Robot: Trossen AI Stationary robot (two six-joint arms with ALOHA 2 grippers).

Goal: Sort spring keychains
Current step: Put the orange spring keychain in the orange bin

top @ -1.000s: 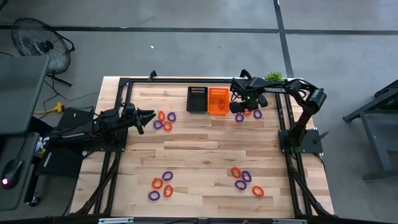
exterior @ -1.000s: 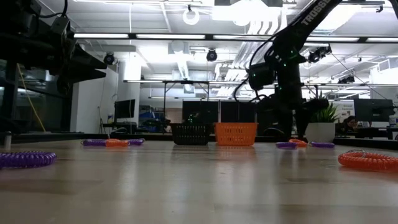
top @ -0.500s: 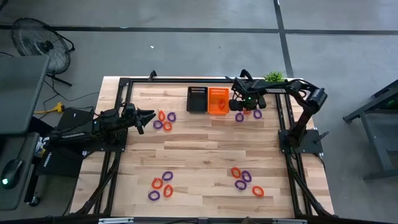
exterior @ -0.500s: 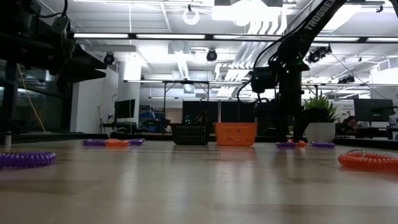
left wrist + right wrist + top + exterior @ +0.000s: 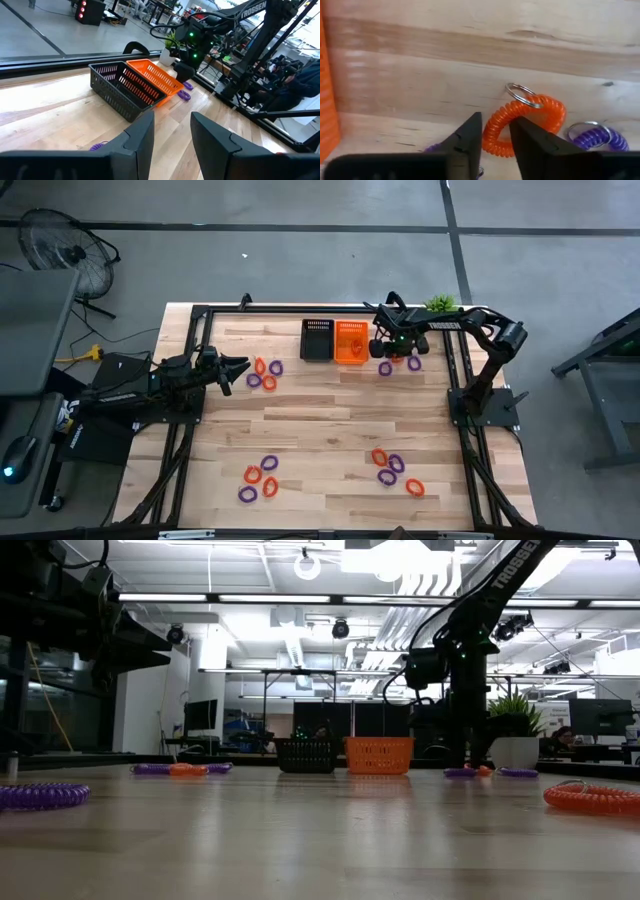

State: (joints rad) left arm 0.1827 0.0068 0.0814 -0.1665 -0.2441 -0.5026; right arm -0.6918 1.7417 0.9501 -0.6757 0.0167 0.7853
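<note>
Your wooden worktop (image 5: 330, 410) carries everything. At its far edge the black basket (image 5: 317, 339) and the orange basket (image 5: 349, 342) stand side by side, touching.

Your right hand (image 5: 495, 132) is down beside the orange basket. Its fingers (image 5: 532, 137) stand either side of the coil of an orange spring keychain (image 5: 526, 125) with a narrow gap between them, but you cannot tell whether they grip it. A purple keychain (image 5: 597, 137) lies just beside that one.

Your left hand (image 5: 171, 135) waits at the worktop's left side, fingers apart and holding nothing.

More orange and purple spring keychains lie in clusters: near the left hand (image 5: 265, 373), and two groups along the near edge (image 5: 258, 478) (image 5: 395, 470).
</note>
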